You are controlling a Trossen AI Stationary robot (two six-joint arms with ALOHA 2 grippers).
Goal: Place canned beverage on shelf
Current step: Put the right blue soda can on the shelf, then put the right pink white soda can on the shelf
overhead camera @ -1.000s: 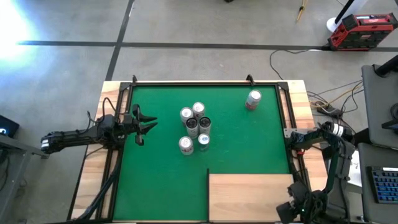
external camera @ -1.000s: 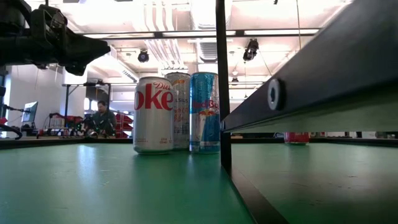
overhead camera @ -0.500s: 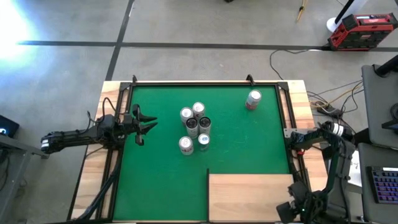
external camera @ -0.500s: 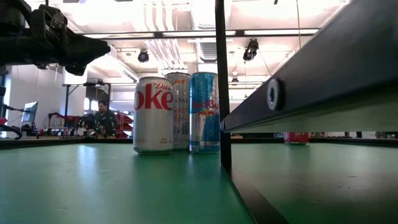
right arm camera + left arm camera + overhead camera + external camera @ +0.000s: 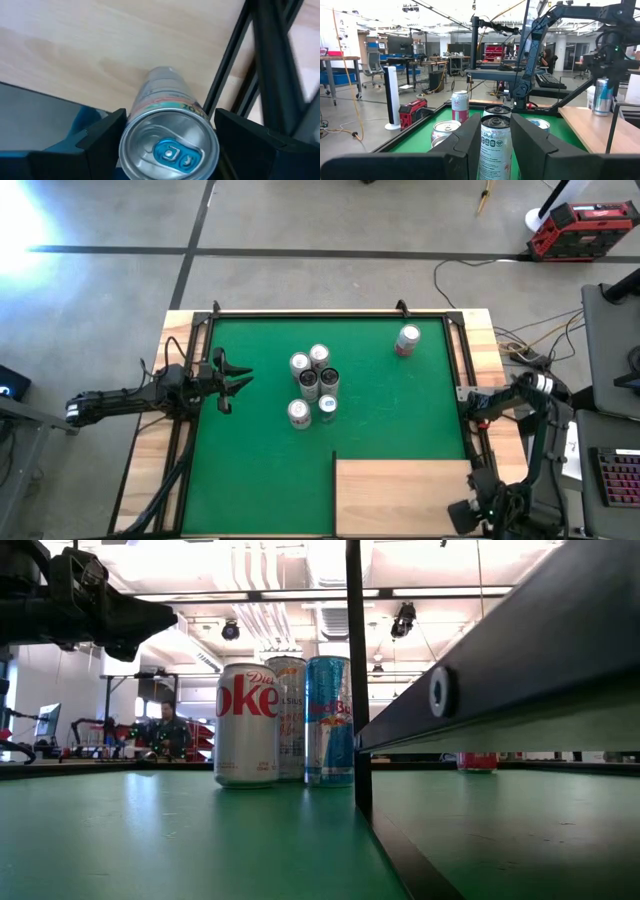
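Observation:
A silver canned beverage (image 5: 167, 145) with a blue tab stands upright on its base on the pale plywood shelf (image 5: 400, 495) at the table's near right; the left wrist view shows the can (image 5: 601, 97) far off. My right gripper (image 5: 170, 112) points down over it, open, one finger on each side of the can's upper part with a narrow gap at the tips. In the high view my right gripper (image 5: 480, 515) hides the can. My left gripper (image 5: 238, 375) hovers mostly shut at the mat's left edge, short of the cans.
Several cans (image 5: 313, 385) stand clustered mid-mat, among them a Diet Coke can (image 5: 247, 725). A lone can (image 5: 407, 338) stands far right. Black rails (image 5: 235, 65) run along the shelf's right edge, and a black post (image 5: 353, 680) holds its corner. Bare green mat (image 5: 400, 410) lies between cluster and shelf.

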